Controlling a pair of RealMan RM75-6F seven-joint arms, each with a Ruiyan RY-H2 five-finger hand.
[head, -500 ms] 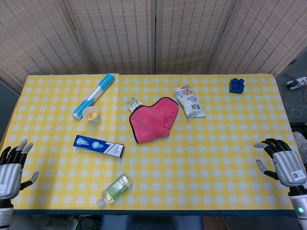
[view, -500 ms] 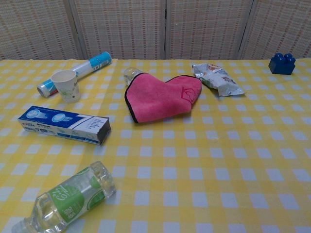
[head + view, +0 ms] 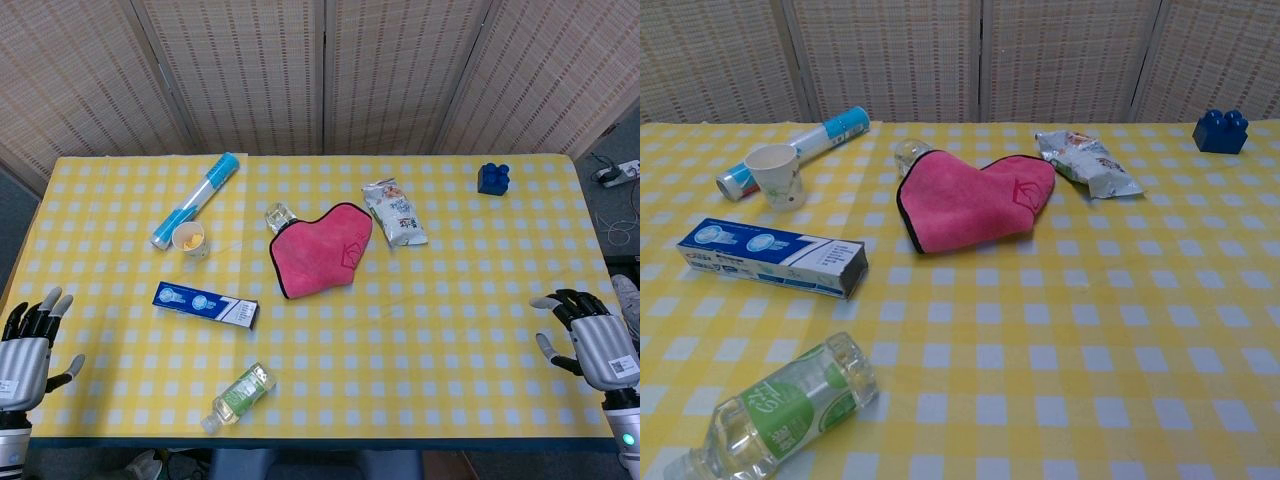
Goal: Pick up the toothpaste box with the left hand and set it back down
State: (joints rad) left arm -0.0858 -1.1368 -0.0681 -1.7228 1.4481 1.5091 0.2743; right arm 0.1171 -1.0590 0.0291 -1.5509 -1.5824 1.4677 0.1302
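Observation:
The blue and white toothpaste box [image 3: 205, 305] lies flat on the yellow checked table [image 3: 450, 330], left of centre; the chest view shows the box [image 3: 772, 257] with its dark end toward the right. My left hand [image 3: 28, 348] hovers at the table's front left corner, fingers spread, holding nothing, well left of the box. At the front right corner my right hand [image 3: 590, 338] is also empty with fingers apart. Neither hand appears in the chest view.
A green-labelled bottle [image 3: 238, 395] lies near the front edge. A paper cup [image 3: 190, 240] and a blue-white tube [image 3: 196, 199] sit behind the box. A pink cloth [image 3: 320, 250], a small jar [image 3: 277, 216], a snack packet [image 3: 394, 213] and a blue brick [image 3: 493, 178] lie further back.
Both hands have stayed in almost the same place. The objects on the table have not moved.

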